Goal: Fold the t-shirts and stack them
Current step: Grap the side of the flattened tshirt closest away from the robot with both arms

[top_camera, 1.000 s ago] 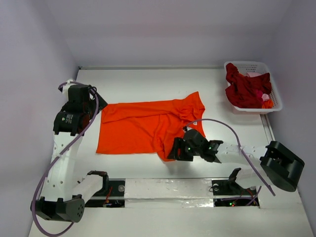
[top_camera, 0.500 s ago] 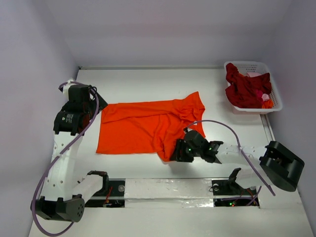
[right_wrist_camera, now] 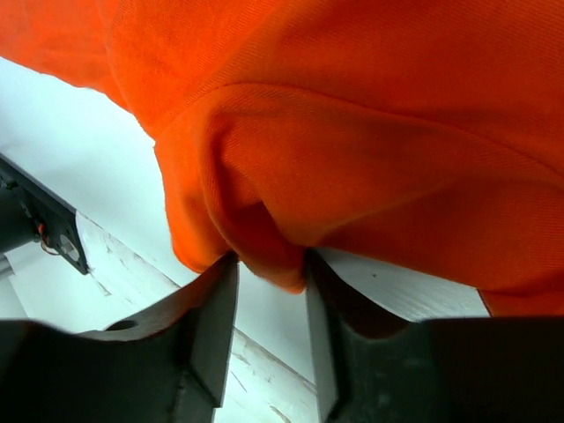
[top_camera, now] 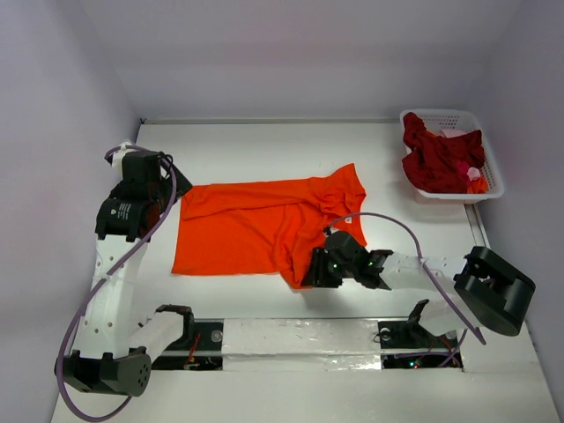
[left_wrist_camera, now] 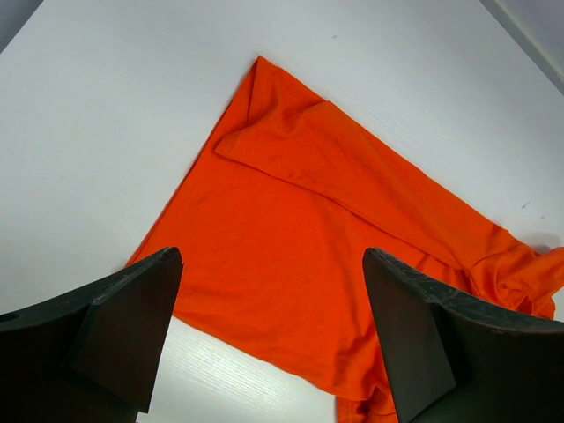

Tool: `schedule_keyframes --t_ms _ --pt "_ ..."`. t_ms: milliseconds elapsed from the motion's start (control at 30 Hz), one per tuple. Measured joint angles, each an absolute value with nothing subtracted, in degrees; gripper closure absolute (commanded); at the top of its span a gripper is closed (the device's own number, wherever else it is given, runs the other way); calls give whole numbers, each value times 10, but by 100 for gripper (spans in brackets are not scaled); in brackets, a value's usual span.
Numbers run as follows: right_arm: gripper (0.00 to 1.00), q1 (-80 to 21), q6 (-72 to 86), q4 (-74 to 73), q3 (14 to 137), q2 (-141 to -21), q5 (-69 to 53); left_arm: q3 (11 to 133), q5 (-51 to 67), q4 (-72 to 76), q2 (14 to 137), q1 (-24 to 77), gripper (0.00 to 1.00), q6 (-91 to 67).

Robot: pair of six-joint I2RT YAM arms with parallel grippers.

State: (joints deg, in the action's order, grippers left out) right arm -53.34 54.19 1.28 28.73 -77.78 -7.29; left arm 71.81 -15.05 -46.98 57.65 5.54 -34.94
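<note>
Right gripper (right_wrist_camera: 270,266) closing on orange t-shirt (top_camera: 238,229), at its near edge

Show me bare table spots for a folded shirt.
Bare: the far strip between the back wall and the orange t-shirt, and the patch between it and the basket. Crowded: the near edge, where the right gripper is closing on it.

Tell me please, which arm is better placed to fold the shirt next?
Likely right: the right gripper is closing on the orange t-shirt at its near edge; the left gripper hangs open above.
</note>
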Motion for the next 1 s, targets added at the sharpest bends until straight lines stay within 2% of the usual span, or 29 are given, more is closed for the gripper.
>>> schedule_keyframes --t_ms 200,433,467,533,600,1000 --pt "68 -533 542 8 287 -778 -72 718 -152 -470 576 55 18 -349" --pt "73 -533 542 -15 288 -758 -69 718 -177 -480 581 55 18 -348" --pt "75 -533 542 -20 289 -754 -68 718 -181 -481 583 55 17 -348" --pt "92 -533 539 -28 293 -750 -66 718 -185 -484 584 55 18 -347" --pt "99 -533 539 -33 297 -750 -64 718 -188 -486 583 55 17 -347" --pt "100 -533 535 -47 314 -750 -64 718 -209 -498 584 55 18 -345"
